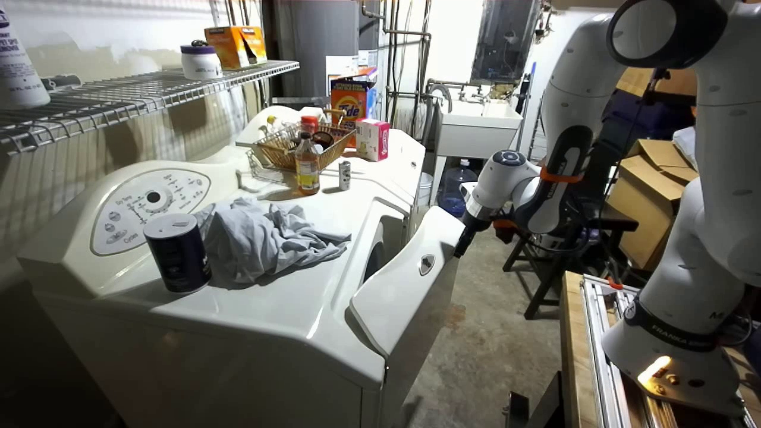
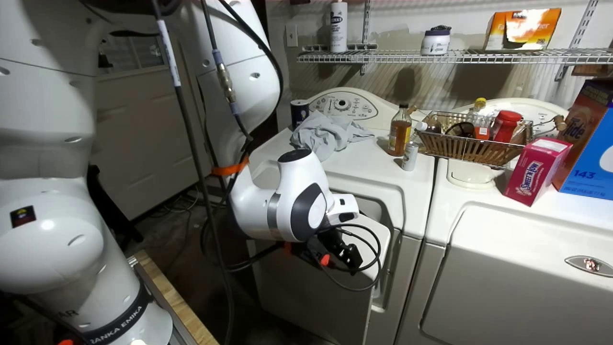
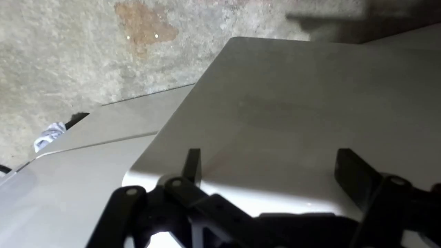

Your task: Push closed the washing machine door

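Door (image 1: 410, 291) is parked between the gripper (image 3: 269, 167), jaws spread wide, and the machine (image 1: 250, 306) top's front edge, so an inward shove's probably needed.

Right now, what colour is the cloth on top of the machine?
Light grey; cloth shows best in an exterior view.

Grey cloth (image 1: 261, 241) lies crumpled beside a dark canister (image 1: 178, 258), and a wire shelf (image 1: 134, 95) bears a purple-lidded jar (image 1: 201, 64).
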Robot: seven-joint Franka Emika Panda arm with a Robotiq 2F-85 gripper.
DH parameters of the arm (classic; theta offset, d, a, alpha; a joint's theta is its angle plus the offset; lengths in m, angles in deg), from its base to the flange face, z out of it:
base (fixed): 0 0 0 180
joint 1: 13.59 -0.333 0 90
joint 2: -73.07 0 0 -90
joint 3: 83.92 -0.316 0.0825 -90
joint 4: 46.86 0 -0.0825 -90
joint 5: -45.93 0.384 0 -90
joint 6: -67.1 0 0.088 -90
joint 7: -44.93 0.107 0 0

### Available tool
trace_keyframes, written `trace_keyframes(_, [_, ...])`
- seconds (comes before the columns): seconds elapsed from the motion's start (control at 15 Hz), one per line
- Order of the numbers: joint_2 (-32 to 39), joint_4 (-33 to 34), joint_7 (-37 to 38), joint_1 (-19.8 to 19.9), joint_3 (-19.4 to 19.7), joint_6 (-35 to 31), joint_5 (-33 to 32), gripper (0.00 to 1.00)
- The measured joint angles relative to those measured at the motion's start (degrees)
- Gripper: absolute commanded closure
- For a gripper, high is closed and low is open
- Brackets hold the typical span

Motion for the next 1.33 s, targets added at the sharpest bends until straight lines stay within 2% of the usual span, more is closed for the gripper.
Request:
trace_keyframes(0.2, [4.14,2.39,-1.45,-4.31,4.40,-7.70,0.14,0.00])
trace_keyframes(0.27, [5.73,3.19,-1.66,-4.43,4.32,-10.42,0.17,0.00])
trace_keyframes(0.87, [6.71,3.23,-1.61,-3.90,3.74,-10.99,0.06,0.00])
trace_keyframes(0.93, [6.64,3.05,-3.22,-1.66,1.00,-11.02,1.99,0.00])
trace_keyframes(1.13, [8.08,4.16,-2.96,7.07,-7.67,-14.90,0.43,0.00])
trace_keyframes(1.33, [10.60,6.66,-4.57,14.04,-12.83,-17.83,-0.13,0.00])
